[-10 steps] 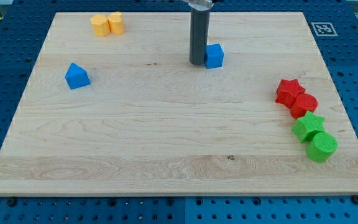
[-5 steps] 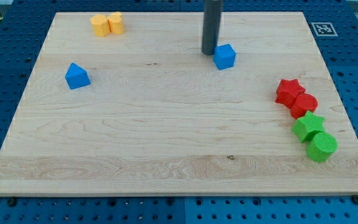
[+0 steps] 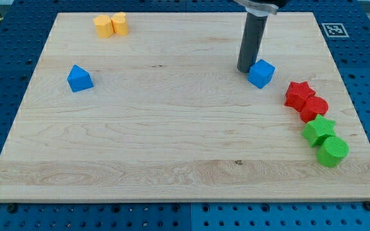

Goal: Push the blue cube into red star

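Note:
The blue cube [image 3: 261,73] lies on the wooden board [image 3: 172,135] right of centre, near the view's top. My tip [image 3: 246,69] stands just left of it and touches its upper left side. The red star [image 3: 299,94] lies to the cube's lower right, a short gap away, near the board's right edge.
A red cylinder [image 3: 314,108] touches the red star's lower right. A green star [image 3: 318,130] and a green cylinder [image 3: 332,151] follow below it. A blue triangular block [image 3: 79,78] lies at the left. Two yellow blocks [image 3: 110,25] sit at the top left.
My tip has moved right and down, pushing the blue cube from the board's top centre toward the red star. The other blocks have not moved.

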Robot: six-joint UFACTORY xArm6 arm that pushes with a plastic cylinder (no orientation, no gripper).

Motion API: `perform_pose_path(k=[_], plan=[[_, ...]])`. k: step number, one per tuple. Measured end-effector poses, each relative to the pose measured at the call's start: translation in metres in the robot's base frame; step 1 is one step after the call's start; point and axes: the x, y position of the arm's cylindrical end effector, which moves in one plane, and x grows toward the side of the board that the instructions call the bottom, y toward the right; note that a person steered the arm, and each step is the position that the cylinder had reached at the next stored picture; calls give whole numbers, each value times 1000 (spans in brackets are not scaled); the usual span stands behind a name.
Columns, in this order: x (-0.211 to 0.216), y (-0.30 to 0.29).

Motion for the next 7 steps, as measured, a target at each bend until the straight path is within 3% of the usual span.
perform_pose_path(k=[3, 4, 7], plan=[[26, -16], [26, 24], [26, 47]])
